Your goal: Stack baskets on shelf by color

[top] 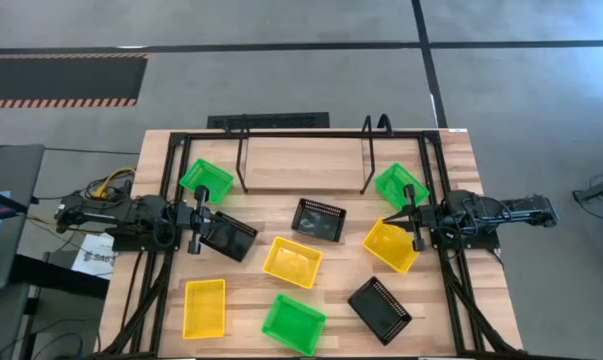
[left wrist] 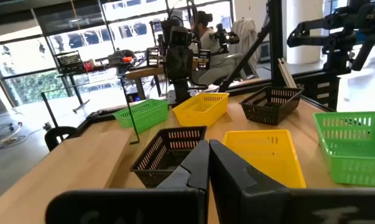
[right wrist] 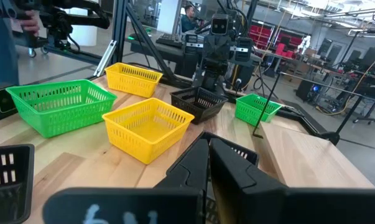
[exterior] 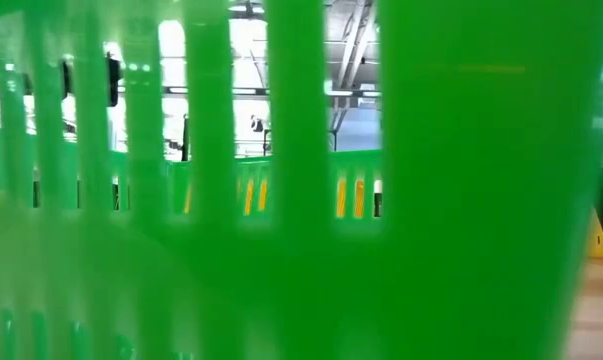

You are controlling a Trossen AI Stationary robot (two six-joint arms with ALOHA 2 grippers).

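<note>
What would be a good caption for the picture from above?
Nine green, yellow and black baskets scattered on the table before an empty shelf, left gripper and right gripper parked at either side.

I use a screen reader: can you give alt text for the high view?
Nine baskets lie scattered on a wooden table in front of an empty shelf: three green, three yellow, three black. The left gripper and right gripper rest at opposite sides.

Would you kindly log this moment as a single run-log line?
shelf: no baskets | left claw: shut, by black basket | right claw: slightly open, by yellow basket
</note>
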